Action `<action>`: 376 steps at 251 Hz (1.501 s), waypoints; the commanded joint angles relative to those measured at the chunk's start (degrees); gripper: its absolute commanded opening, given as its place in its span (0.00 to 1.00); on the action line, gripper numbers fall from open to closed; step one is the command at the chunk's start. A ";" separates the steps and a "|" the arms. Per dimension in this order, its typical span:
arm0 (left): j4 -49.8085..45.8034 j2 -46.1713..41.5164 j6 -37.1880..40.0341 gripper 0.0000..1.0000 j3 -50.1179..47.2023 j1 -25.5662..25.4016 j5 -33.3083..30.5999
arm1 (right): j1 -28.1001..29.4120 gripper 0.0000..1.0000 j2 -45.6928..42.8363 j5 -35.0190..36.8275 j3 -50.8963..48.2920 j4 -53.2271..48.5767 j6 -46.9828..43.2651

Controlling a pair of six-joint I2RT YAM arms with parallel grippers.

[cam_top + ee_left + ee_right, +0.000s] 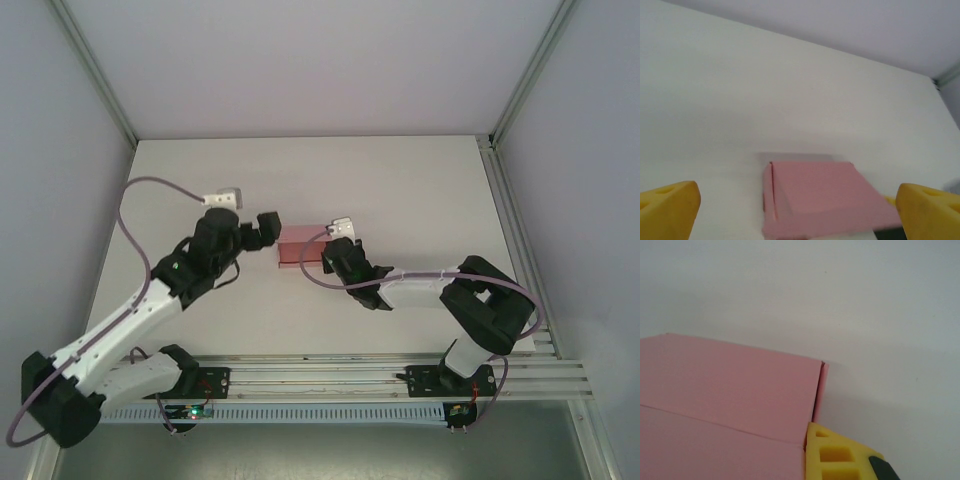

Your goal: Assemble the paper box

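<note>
The paper box [300, 246] is a small shallow pink card box, folded up and lying mid-table. My left gripper [268, 230] is at its left end. In the left wrist view this gripper [799, 202] is open, its yellow fingers [668, 207] spread wider than the box [825, 197] lying between and ahead of them. My right gripper [334, 256] is at the box's near right corner. In the right wrist view one yellow finger [840, 457] presses against the box's [725, 390] right side wall; the other finger is hidden behind the card, and the jaws look nearly shut on that wall.
The white table [400, 190] lies bare around the box. Aluminium frame posts [500, 140] and grey side walls bound it at the back and sides. A rail [330, 378] runs along the near edge by the arm bases.
</note>
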 commanded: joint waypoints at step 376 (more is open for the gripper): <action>21.79 42.39 -2.94 0.28 -2.55 16.31 49.17 | -20.67 0.98 -15.05 -37.77 -3.31 -11.02 8.23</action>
